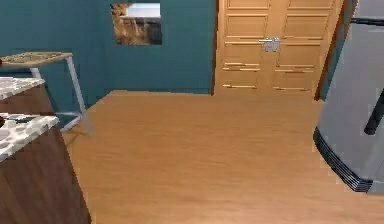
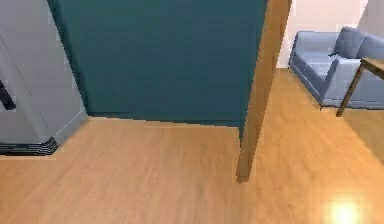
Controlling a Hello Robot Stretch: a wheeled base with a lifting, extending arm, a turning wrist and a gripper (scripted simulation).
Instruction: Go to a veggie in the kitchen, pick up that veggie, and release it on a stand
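So the biggest thing here is the light orange-brown wooden plank floor (image 1: 200, 150), which runs across both views (image 2: 140, 175). Next up is the flat dark teal wall (image 1: 180, 60) at the back of the forward view, and the same colour covers most of the arm side view's upper half (image 2: 160, 60).

The tall grey fridge with a dark base strip (image 1: 355, 100) stands at the forward view's right edge, and it turns up again at the arm side view's left edge (image 2: 30, 80), right against the teal wall.

There's a light wooden panelled double door (image 1: 270, 45) set in the far wall, closed, just left of the fridge. At the forward view's bottom left sits a dark brown wooden counter with a speckled stone top (image 1: 40, 175).

Over in the arm side view, a blue padded sofa (image 2: 325, 60) sits upper right, past a tall plain wooden post (image 2: 262, 90) at the end of the teal wall. A brown wooden table edge (image 2: 365, 85) pokes in just beside the sofa.

Behind the counter stands a small table with a patterned top and thin pale legs (image 1: 42, 60). A framed picture (image 1: 135, 22) hangs on the teal wall, left of the door. The door has a small silver handle (image 1: 270, 44).

Can't tell the gripper's state or where the veggie is.
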